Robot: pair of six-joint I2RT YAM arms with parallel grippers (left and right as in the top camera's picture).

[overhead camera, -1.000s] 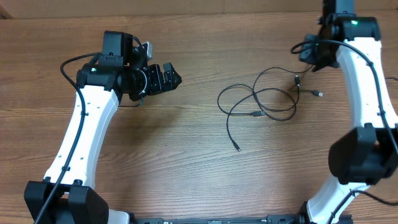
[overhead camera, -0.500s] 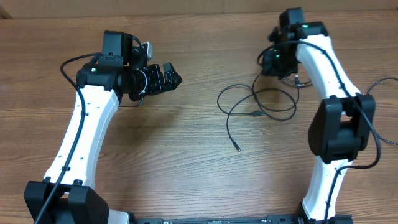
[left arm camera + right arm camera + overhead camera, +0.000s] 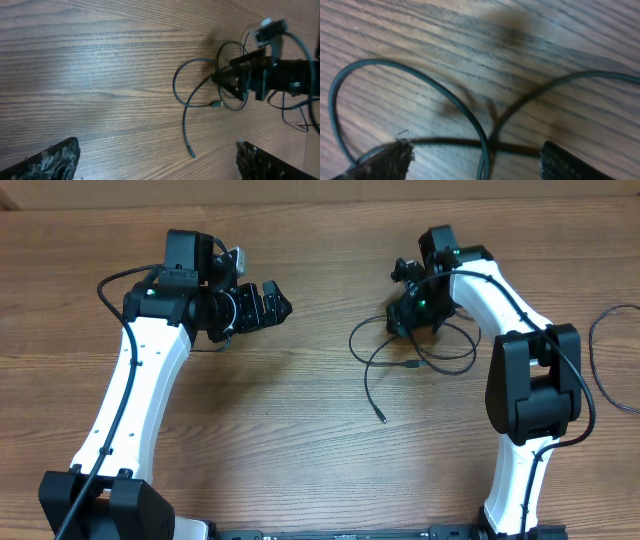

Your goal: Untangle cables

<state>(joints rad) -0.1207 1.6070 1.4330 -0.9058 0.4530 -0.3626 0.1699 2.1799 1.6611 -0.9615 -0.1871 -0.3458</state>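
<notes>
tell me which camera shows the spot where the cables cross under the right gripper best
Right wrist: the cables cross close up between the fingertips of the right gripper. Overhead shows most of the loops, but the gripper covers that crossing. Left wrist shows the loops small, partly behind the gripper.

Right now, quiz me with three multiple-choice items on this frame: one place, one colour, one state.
1. Where is the right pincer? A over the cables' crossing; B far left of them; C far right of them.
2. Cable colour? A white; B black; C red.
3. Left pincer? A shut on a cable; B open, empty; C out of view.
Key: A, its fingers straddle the crossing strands; B, the cords are thin and black; B, its jaws stand apart, away from the cables.
</notes>
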